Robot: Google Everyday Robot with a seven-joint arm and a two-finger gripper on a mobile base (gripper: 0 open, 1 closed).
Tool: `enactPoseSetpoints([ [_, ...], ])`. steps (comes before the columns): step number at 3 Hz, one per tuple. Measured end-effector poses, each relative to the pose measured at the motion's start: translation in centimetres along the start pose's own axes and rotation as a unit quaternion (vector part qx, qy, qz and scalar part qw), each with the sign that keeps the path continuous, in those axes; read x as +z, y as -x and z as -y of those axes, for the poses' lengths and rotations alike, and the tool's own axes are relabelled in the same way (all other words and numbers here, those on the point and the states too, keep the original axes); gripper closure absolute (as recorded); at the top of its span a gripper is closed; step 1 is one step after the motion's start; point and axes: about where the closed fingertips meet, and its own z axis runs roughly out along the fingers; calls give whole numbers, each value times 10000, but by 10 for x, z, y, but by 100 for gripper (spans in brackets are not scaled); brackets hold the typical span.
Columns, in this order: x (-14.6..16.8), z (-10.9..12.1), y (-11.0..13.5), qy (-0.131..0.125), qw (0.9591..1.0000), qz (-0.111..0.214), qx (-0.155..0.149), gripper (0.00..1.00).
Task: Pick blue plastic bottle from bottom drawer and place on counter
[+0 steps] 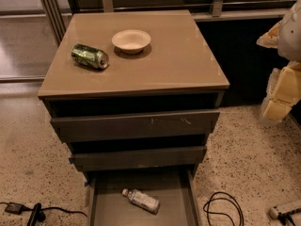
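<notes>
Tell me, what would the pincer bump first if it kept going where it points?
The pincer, at the right edge beside the drawer cabinet, seems to point down, so probably the speckled floor first. Depth is unclear.

On the bench (188,65): can (90,56) at left, bowl (131,40) just right and behind. In the open bottom drawer (175,192), below and in front: bottle (142,200) lying. Tool (280,94) off right, well apart from the bench.
</notes>
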Motion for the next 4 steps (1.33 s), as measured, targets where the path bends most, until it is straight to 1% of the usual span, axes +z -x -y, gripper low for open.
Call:
enactPoseSetpoints([
  [1, 6, -7, 0, 13, 10000, -25, -64, 0],
  [2, 40, -24, 0, 253, 9992, 284, -114, 0],
  [3, 79, -48, -1, 477, 9955, 808, -127, 0],
  [4, 126, -79, -10, 487, 9903, 1303, -41, 0],
])
